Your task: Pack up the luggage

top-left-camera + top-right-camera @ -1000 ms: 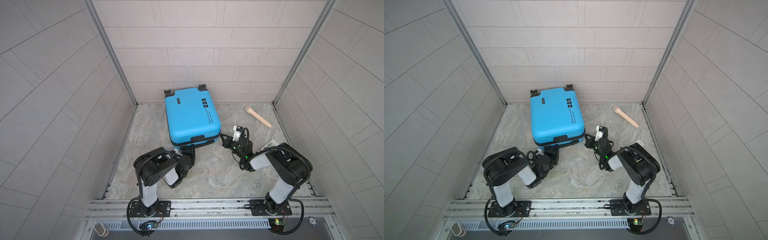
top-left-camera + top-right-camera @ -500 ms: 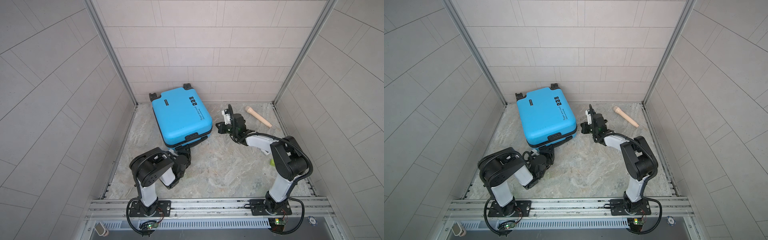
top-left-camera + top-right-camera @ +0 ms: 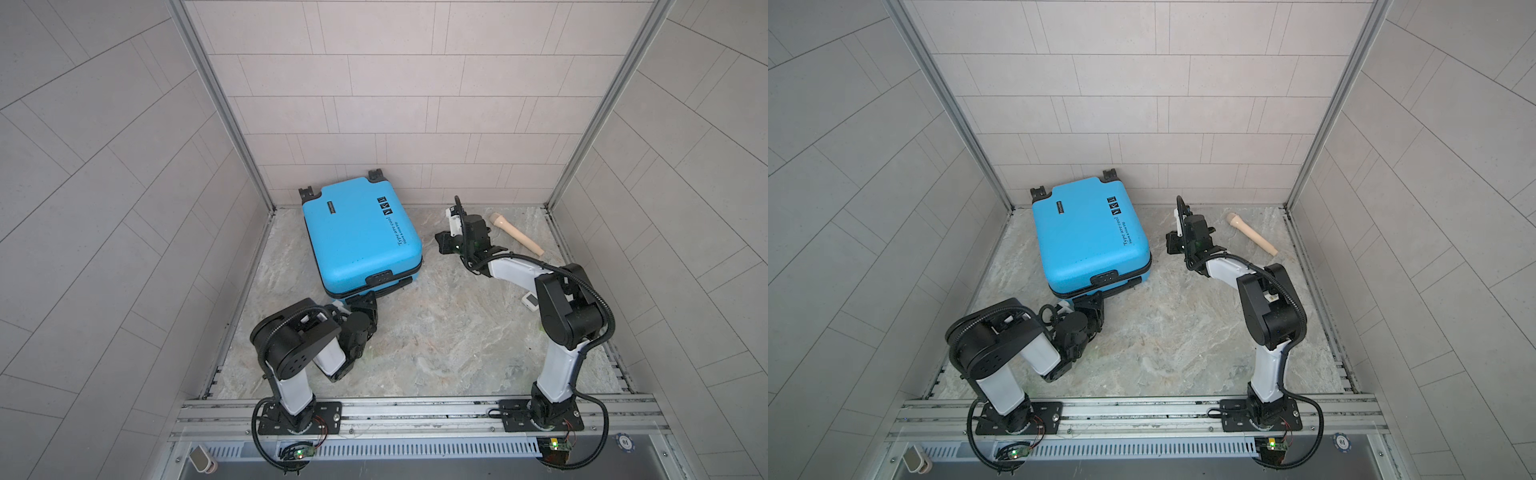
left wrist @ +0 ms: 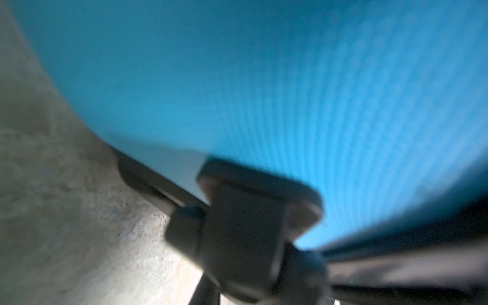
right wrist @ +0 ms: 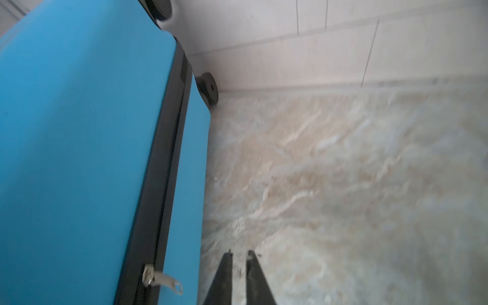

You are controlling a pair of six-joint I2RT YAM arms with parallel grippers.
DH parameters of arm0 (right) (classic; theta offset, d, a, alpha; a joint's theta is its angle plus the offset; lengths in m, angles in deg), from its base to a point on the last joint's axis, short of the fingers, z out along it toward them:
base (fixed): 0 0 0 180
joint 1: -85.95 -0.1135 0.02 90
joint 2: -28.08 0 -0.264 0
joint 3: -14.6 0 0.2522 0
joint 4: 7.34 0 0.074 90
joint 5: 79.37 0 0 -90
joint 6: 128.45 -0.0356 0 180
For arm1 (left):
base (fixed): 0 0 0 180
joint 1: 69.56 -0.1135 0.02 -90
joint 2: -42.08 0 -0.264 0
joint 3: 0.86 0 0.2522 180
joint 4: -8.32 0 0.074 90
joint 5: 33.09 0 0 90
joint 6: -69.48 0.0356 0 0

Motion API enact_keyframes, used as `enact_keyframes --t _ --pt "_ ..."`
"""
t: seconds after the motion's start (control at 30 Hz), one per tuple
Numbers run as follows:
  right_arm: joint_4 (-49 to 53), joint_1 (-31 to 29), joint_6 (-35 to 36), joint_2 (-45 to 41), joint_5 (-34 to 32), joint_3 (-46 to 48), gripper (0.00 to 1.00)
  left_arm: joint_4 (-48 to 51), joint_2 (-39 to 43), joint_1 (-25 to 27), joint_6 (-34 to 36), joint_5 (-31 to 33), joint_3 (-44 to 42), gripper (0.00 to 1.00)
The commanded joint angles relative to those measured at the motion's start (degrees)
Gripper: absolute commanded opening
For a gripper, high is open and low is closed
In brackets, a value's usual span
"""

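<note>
The left arm (image 3: 291, 345) is seen folded tight near its base, elbow raised and forearm angled down, with the left gripper (image 3: 365, 300) held low; its jaw state is lost to blur in the wrist view. The right arm (image 3: 515, 270) is stretched far forward, and the right gripper (image 5: 239, 253) is pointed away from the base, fingers (image 5: 224, 274) parted by a narrow gap, nothing gripped.

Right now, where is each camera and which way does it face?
Both top views: high over the front rail, looking down on floor, suitcase, wooden stick; both arms show, left gripper at suitcase's near edge.
Left wrist: on left arm, close against suitcase and floor; blurred black gripper part shows.
Right wrist: on right arm, facing back wall along suitcase's side; right gripper tips show.
Shared: all see suitcase and floor.
</note>
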Motion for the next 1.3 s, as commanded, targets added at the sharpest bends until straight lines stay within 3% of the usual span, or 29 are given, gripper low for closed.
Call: enact_keyframes --t 0.0,0.07,0.2,0.3,0.33,0.37,0.4,0.53,0.63,0.73,0.8,0.87,0.97,1.03,1.13,1.27 --pt "-2.07 2.82 -4.12 -6.73 0.24 5.95 0.35 7.19 0.46 0.27 10.51 -9.77 4.38 0.00" --pt "-1.36 4.50 -4.64 -9.99 0.50 8.64 0.44 9.32 1.20 1.31 12.34 -11.21 6.11 0.04" --pt "2.82 7.29 -3.40 -17.62 -1.51 12.55 0.55 24.65 9.24 5.83 17.52 -10.47 11.60 0.59" --pt "7.24 9.20 -2.40 -24.01 -3.31 14.40 0.58 49.69 20.31 9.34 25.41 -7.64 18.98 0.79" --pt "8.29 9.52 -2.15 -26.13 -4.23 14.93 0.65 55.97 23.10 10.21 27.52 -6.45 20.85 0.82" --pt "9.55 9.78 -1.98 -28.55 -6.08 15.50 0.68 60.49 26.27 10.89 29.52 -5.36 22.05 0.97" --pt "10.97 9.72 -1.74 -30.88 -8.49 15.99 0.68 63.29 29.67 11.24 31.14 -4.18 22.45 1.00" --pt "15.26 9.89 -2.42 -38.68 -19.85 17.36 0.69 81.54 45.05 12.01 44.57 7.37 27.51 1.00" --pt "17.19 10.12 0.05 -42.95 -25.51 17.46 0.78 88.01 55.38 11.83 63.22 23.51 30.14 1.00" --pt "20.42 10.50 6.22 -44.07 -30.80 16.29 0.73 71.93 62.91 9.74 93.01 34.68 24.74 1.00" --pt "21.49 11.34 3.58 -46.41 -38.36 16.80 0.82 60.36 64.89 4.26 103.43 37.84 20.10 1.00" --pt "16.83 12.22 2.97 -49.63 -41.24 21.32 0.91 65.35 65.14 -5.38 100.35 32.81 18.98 1.00" --pt "5.22 13.07 5.85 -52.16 -42.60 30.01 0.93 72.63 62.13 -22.35 87.20 21.95 15.05 1.00" --pt "0.12 13.14 7.99 -51.29 -44.67 34.39 0.96 70.99 59.09 -28.89 82.78 18.43 10.81 1.00" --pt "-0.90 13.16 12.91 -47.35 -45.34 36.31 0.96 62.52 51.98 -32.67 83.53 16.10 5.72 1.00" --pt "-11.81 13.17 14.39 -41.85 -44.02 42.38 0.97 51.22 42.26 -33.26 88.20 13.65 3.56 1.00"
